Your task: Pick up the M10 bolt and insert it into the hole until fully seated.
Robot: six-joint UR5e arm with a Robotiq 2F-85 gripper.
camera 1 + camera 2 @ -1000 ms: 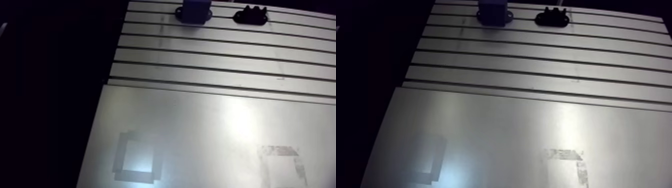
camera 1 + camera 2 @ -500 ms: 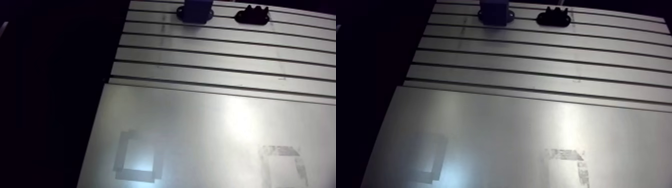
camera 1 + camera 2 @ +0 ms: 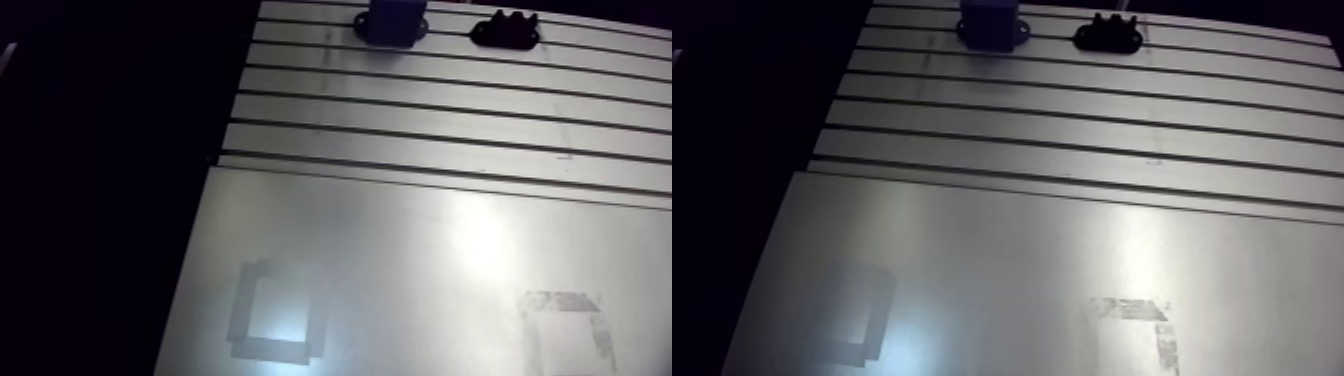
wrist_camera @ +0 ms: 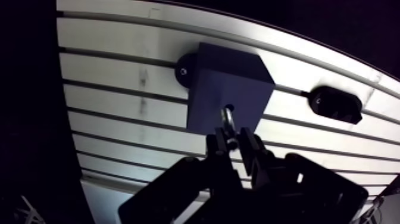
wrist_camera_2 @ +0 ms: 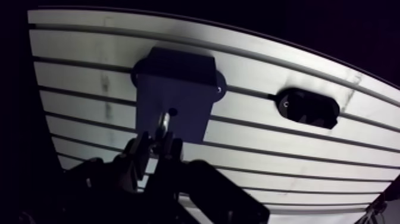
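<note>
- While the bolt [image 4: 228,119] is clamped in the pincer [image 4: 233,143], its shiny tip points at the hole [image 4: 230,108] and lies just short of it. In the wrist view the hole shows dark and open beside the tip, so I judge the insertion not yet begun.
- The hole sits in the broad face of the blue block [image 4: 223,80], the face turned toward the wrist.
- The pincer is narrow, its fingers [image 4: 219,143] pressed on the bolt's sides, with the shank reaching out ahead of them.
- To do this step well, first bring the bolt's axis onto the hole, since the tip looks slightly off to one side of it.
- Then push slowly and straight along that axis. If the tip catches the rim, back off and re-aim rather than force it.
- Keep the grip until the head meets the block's face, which is my reading of fully seated.
- The block's base rests on the slotted tabletop [image 4: 119,77]. A black holder [image 4: 335,103] lies beside it, apart and off the bolt's path.
- In the arm view a smooth plate [image 3: 400,240] with tape squares [image 3: 275,312] lies nearer. The pincer does not show there.
</note>
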